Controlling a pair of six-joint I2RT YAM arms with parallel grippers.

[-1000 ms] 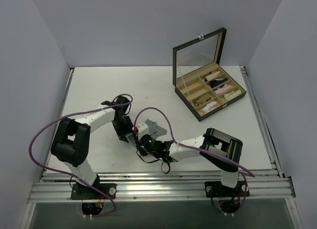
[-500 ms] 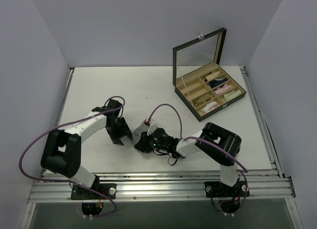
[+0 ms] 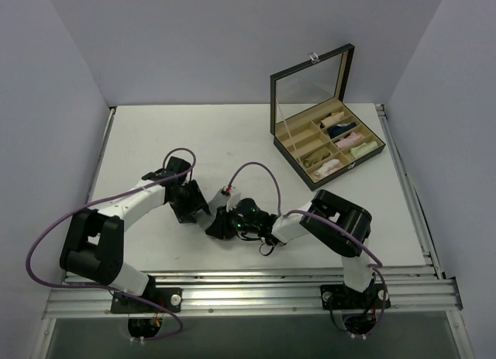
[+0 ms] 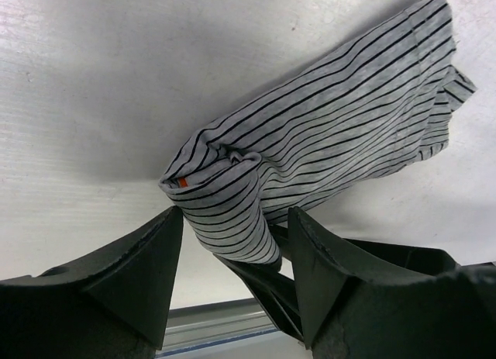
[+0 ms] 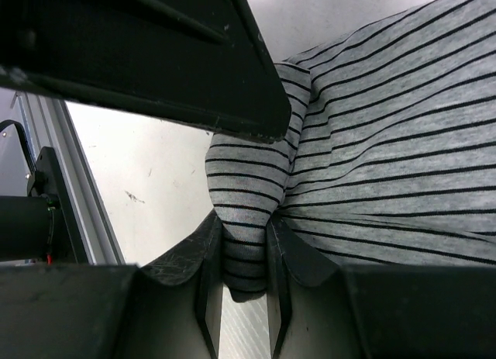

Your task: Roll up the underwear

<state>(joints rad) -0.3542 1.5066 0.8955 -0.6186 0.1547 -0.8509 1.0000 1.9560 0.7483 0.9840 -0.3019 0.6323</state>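
Striped underwear (image 3: 204, 208) bunched between my two sets of fingers, toward the table's (image 3: 155, 134) 6 o'clock edge.
My right fingers (image 5: 244, 250) are clamped on a fold of the cloth. My left fingers (image 4: 232, 219) stand apart, straddling its bunched end and blocking much of my right wrist's view. The open compartment box (image 3: 294, 163) of rolled garments sits well apart at 2 o'clock.

one left tool (image 4: 232, 219), one right tool (image 5: 242, 243), one underwear (image 4: 333, 119), one open box (image 3: 293, 163), one table (image 3: 155, 134).

Left claw (image 4: 232, 223) spread; right claw (image 5: 245, 243) pinched tight.
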